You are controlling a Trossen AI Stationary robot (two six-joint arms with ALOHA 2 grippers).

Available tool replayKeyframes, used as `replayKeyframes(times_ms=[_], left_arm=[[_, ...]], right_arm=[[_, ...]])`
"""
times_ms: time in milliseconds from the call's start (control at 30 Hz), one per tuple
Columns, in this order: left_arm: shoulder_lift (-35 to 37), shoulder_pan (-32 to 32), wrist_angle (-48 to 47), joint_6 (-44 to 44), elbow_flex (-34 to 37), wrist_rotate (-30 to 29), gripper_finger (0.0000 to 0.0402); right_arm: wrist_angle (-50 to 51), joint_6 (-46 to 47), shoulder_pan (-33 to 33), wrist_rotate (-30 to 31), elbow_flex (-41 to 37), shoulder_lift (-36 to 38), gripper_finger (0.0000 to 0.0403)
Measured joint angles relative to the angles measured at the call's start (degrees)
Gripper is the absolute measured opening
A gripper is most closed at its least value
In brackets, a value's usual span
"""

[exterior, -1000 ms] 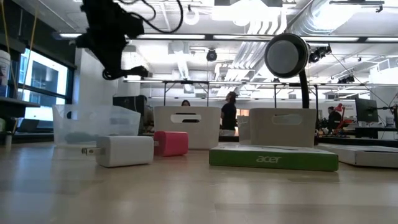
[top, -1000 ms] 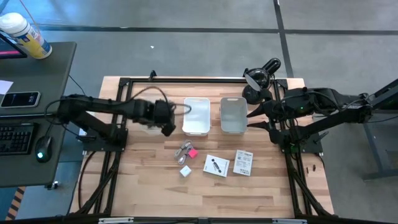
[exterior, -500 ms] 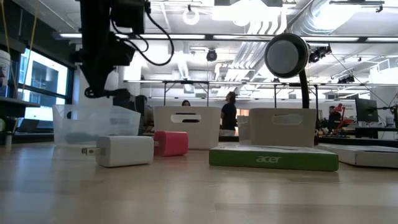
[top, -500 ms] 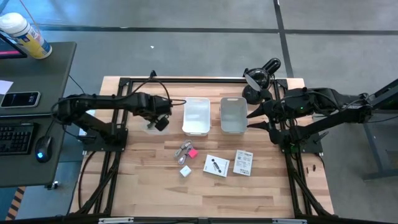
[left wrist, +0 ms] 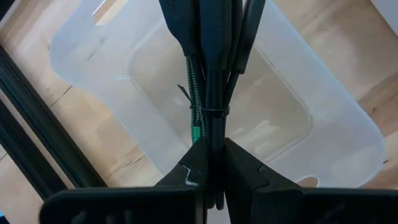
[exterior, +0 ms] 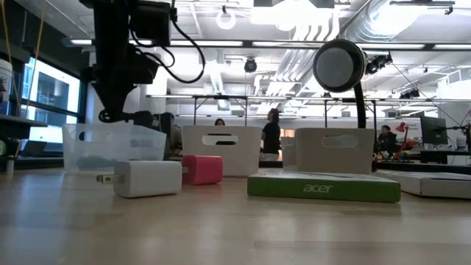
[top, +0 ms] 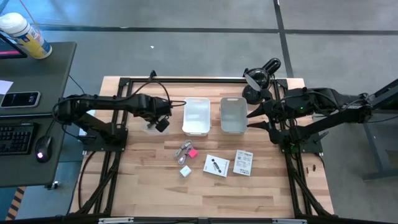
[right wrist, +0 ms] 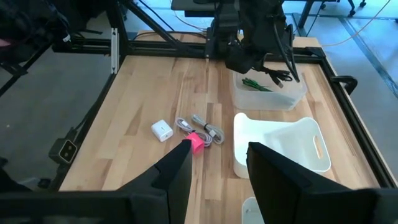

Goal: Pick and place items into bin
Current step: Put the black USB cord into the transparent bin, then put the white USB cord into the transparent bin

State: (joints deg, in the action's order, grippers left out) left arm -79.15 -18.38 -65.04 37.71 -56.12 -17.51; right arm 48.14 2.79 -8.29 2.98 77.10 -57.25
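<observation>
Three bins stand in a row across the middle of the surface [top: 149,186]. Seen from above, the clear bin [top: 151,126] sits at 9 o'clock of the white bin [top: 196,116], and the grey bin [top: 234,115] sits at 3 o'clock of the white bin.

Clear bin: the right wrist view shows a green cable here. The left tool [top: 161,123] hangs directly above this bin, fingers [left wrist: 239,171] pressed together on a black cable [left wrist: 208,81], which runs down into the bin; a green strand shows beside the cable in the left wrist view.

White bin: the interior shows bare white walls and floor in the high and right wrist views.

Grey bin: the visible floor shows no item. The right tool [top: 250,119] waits at its 3 o'clock edge, fingers [right wrist: 177,171] part open and holding nothing.

Items on the surface, at 6 o'clock of the white bin:
- grey coiled cable [top: 184,150], touching the pink piece [top: 192,152]
- white cube [top: 185,171], just beside them at 6 o'clock
- first flat box, at 3 o'clock of the cube
- second flat box, at 3 o'clock of the first flat box

In the low view the cube stands in front of the clear bin and the pink piece in front of the white bin
</observation>
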Motion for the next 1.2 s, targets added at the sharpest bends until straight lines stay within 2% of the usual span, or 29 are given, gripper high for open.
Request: replayKeyframes(times_ms=[533,733,833,1000,1200], left_arm=[[0.00,0.01,-1.55,0.19,-0.24,1.24,0.0159],[0.45,1.03,-1.40,-4.27,-5.79,2.80,0.0195],[1.32,3.17,-0.76,-8.76,-10.40,3.54,0.0204],[1.57,10.82,0.72,-21.36,-17.13,6.31,0.0198],[1.55,21.11,5.43,-33.50,-17.89,9.57,0.0162]], right_arm=[[0.00,0.44,0.00,-0.12,0.00,0.02,0.0145],[0.02,0.37,-0.01,-0.19,0.00,0.00,0.0145],[0.08,0.34,-0.01,-0.27,0.00,0.02,0.0145],[0.87,0.01,-0.02,-0.74,0.00,0.02,0.0145],[0.98,-1.22,-0.01,-0.79,0.02,0.02,0.0145]])
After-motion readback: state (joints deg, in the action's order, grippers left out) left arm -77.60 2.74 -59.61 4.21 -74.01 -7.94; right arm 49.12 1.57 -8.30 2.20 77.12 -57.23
